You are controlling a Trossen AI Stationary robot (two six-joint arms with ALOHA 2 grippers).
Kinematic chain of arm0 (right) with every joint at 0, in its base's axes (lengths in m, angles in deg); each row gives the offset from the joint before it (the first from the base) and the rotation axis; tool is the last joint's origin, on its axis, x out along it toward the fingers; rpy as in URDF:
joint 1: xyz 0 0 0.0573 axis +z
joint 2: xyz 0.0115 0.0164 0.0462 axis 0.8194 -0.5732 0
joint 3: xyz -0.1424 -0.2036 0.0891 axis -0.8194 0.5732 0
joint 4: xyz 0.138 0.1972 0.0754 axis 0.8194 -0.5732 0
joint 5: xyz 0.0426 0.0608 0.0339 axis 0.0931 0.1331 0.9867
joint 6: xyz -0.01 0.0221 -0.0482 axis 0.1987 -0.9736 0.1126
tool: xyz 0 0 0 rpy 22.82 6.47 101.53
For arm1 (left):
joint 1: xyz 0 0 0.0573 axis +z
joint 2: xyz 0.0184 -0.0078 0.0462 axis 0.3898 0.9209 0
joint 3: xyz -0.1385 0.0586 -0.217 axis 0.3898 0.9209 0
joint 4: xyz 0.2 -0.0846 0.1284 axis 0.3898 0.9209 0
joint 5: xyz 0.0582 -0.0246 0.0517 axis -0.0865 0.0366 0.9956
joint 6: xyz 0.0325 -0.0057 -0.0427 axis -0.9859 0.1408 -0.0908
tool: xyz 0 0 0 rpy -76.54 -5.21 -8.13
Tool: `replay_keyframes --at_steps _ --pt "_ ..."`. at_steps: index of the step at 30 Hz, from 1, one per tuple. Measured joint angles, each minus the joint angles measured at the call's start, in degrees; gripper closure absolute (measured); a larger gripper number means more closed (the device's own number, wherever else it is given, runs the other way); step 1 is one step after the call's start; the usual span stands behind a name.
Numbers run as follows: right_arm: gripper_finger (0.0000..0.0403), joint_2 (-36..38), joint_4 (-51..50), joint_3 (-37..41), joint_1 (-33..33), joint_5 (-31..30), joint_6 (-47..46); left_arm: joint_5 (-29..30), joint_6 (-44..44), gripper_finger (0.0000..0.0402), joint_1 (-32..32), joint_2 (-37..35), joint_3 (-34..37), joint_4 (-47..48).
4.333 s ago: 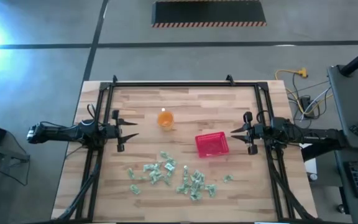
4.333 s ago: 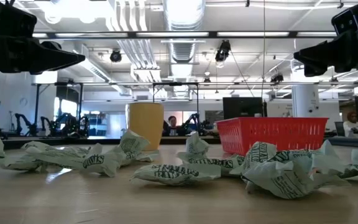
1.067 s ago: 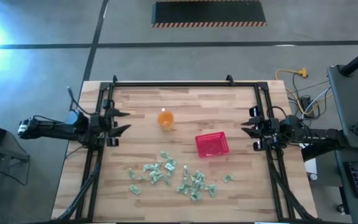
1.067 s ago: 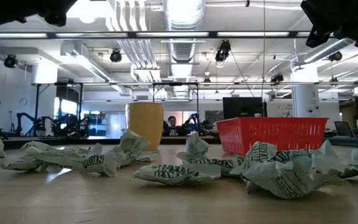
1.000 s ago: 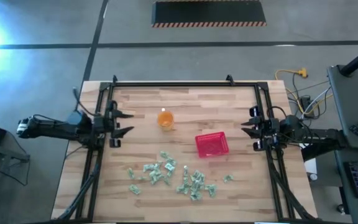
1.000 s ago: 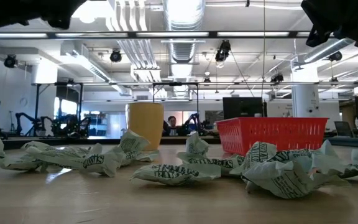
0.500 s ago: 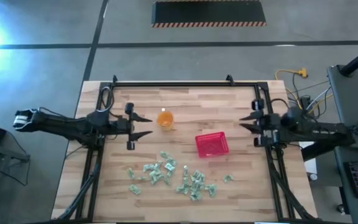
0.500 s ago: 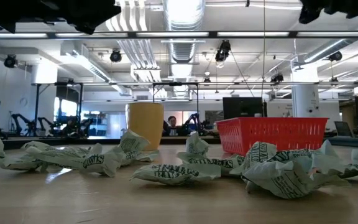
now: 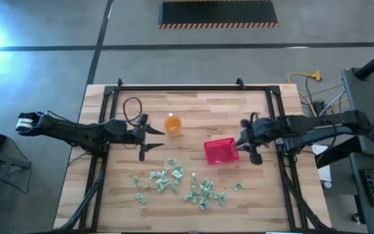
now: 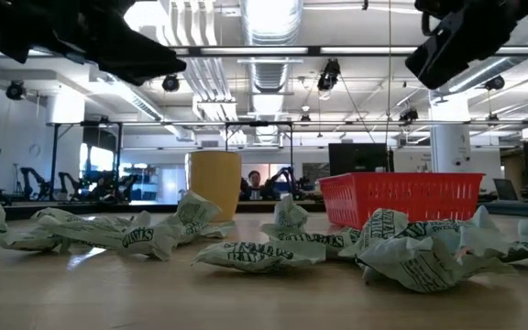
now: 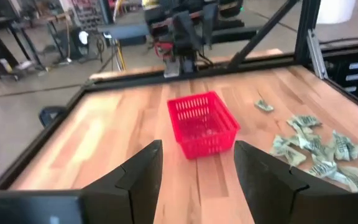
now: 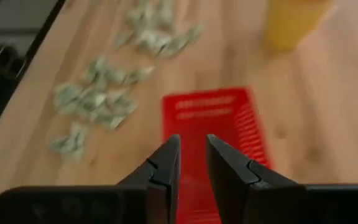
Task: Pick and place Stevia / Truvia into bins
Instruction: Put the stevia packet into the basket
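Observation:
Several crumpled green-and-white Stevia packets (image 9: 174,181) lie loose on the wooden table near its front edge; they also show in the low view (image 10: 255,252). The red latticed basket (image 9: 221,151) stands on the table right of the middle. My left gripper (image 9: 158,138) hangs open above the table, just left of the orange cup, pointing toward the basket (image 11: 201,124). My right gripper (image 9: 240,144) hovers by the basket's right edge, tipped downward over it (image 12: 213,124), its fingers a narrow gap apart with nothing between them.
A translucent orange cup (image 9: 173,123) stands left of the basket, close to my left gripper. Black frame rails (image 9: 187,88) run along the table's far, left and right sides. Bare wood (image 9: 200,107) lies between the cup and the far rail.
Both grippers have come in from the table's sides toward its middle. The left has travelled toward the right edge to beside the cup. The right has gone toward the left edge to the basket and tipped downward. Packets, basket and cup have kept still.

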Motion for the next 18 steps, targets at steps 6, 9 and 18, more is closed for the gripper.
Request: replay_keyframes --at_steps 6,9,18 --pt "0.0335 -7.3 0.0 -4.0 10.1 -5.4 -3.9 0.0 0.1 0.0219 0.0 2.1 0.0 0.1" --pt "0.0335 -9.8 -0.2 -4.4 15.8 -10.9 -8.3 0.0 0.1 0.0219 0.0 2.8 0.0 0.0" --pt "0.0335 -21.5 -3.5 -4.8 35.0 -27.0 -28.3 0.0 0.1 0.0219 -0.1 2.5 0.0 -0.2"
